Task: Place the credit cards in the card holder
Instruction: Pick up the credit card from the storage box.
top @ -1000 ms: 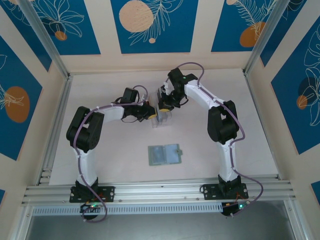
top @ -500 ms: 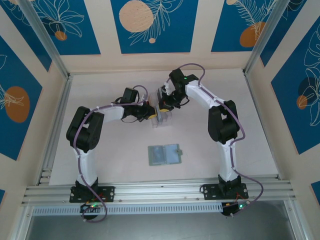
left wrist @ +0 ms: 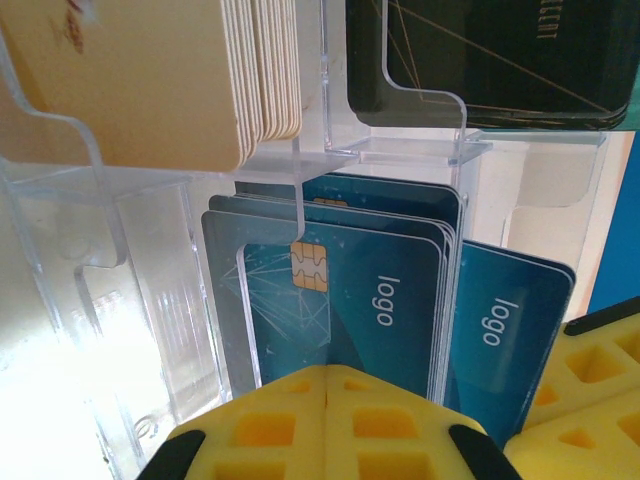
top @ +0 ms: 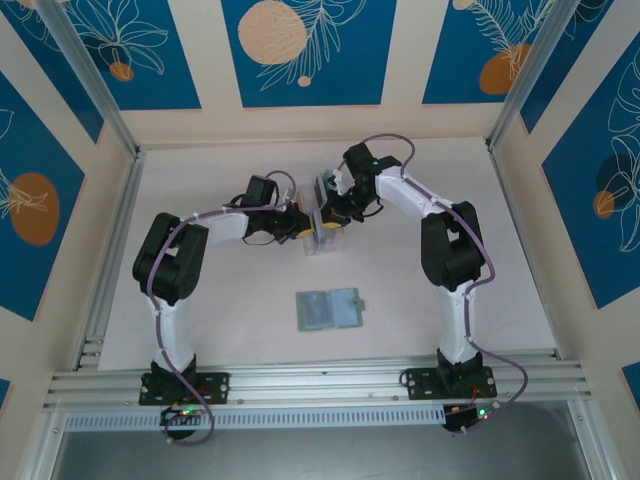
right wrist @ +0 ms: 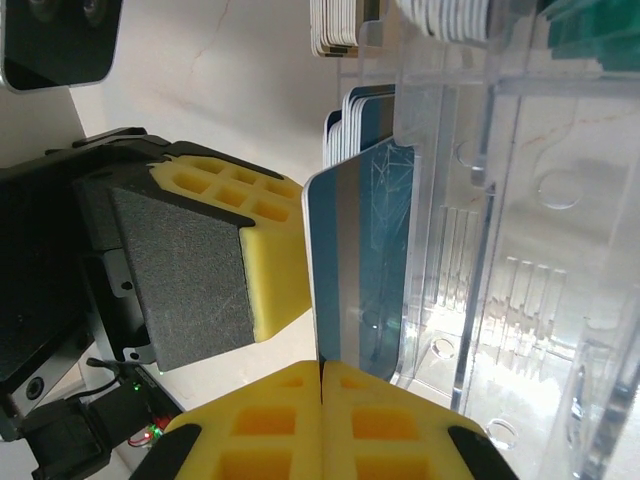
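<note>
**Right claw pinching a blue card at the rack**

Since the earlier frame the right arm's wrist has been edging slightly toward the near side above the clear rack (top: 322, 240). The left arm, the rack and the card holder are sitting where they were.

Nearest the arm bases, the card holder (top: 328, 309) is lying open and flat on the table (top: 220, 330). It is sitting alone, with bare surface on every side and well apart from the rack beyond it. Metal rails are bordering the table's near and left edges.

Farther out, both grippers are meeting at the rack mid-table. The right gripper (right wrist: 322, 385) is pressing its yellow pads together on the lower edge of a blue card (right wrist: 360, 260). That card is standing upright just outside the rack's clear wall. The left gripper (left wrist: 327, 390) is crowding in just beside it, its pads closed flush. It is not pinching anything.

Inside the rack, more of the credit cards (left wrist: 340, 300) are standing in blue rows. A cream stack (left wrist: 150, 80) and dark cards (left wrist: 500, 60) are filling the compartments beyond. Open table is running from the rack to the far wall.
</note>
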Tool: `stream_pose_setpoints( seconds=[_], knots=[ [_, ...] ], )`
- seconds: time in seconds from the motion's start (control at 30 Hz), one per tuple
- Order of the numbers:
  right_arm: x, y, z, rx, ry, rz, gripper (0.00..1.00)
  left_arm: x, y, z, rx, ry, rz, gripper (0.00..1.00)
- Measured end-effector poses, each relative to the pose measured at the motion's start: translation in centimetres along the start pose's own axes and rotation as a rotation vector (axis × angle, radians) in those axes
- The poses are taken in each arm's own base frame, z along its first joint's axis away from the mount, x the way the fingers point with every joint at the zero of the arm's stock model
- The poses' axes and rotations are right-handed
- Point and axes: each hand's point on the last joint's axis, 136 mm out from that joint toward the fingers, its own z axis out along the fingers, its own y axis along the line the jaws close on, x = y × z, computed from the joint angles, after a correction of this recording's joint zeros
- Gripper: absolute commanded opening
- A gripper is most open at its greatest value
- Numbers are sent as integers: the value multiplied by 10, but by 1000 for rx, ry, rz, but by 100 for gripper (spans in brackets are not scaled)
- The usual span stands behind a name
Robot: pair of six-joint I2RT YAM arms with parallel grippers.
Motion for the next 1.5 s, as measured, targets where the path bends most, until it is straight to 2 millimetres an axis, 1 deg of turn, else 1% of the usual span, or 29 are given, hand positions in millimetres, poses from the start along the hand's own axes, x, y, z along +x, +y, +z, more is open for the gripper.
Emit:
stream_pose_setpoints(
  seconds=[0.23, 0.37, 0.47, 0.63, 0.67, 0.73, 0.9, 1.03, 1.5],
  knots=[
    [2, -2, -7, -13, -10, 9, 0, 1, 1, 2, -2, 5, 0, 3],
    [2, 2, -14, -30, -17, 6, 0, 1, 2, 3, -4, 8, -4, 3],
    [3, 4, -15, -44, -15, 8, 0, 1, 3, 4, -5, 9, -5, 3],
    [4, 7, -15, -66, -8, 7, 4, 2, 3, 4, -7, 10, -6, 3],
    [4, 8, -15, -72, -7, 6, 4, 2, 3, 4, -7, 10, -7, 3],
    [4, 9, -15, -79, -5, 6, 0, 2, 3, 4, -7, 10, -7, 3],
    [4, 10, -15, -82, -4, 7, 0, 2, 3, 4, -7, 10, -7, 3],
    [3, 8, -16, -71, -8, 8, 0, 2, 3, 4, -8, 11, -7, 3],
    [-1, -9, -20, 38, -42, 19, 0, 3, 4, 4, -13, 15, -14, 3]
  ],
)
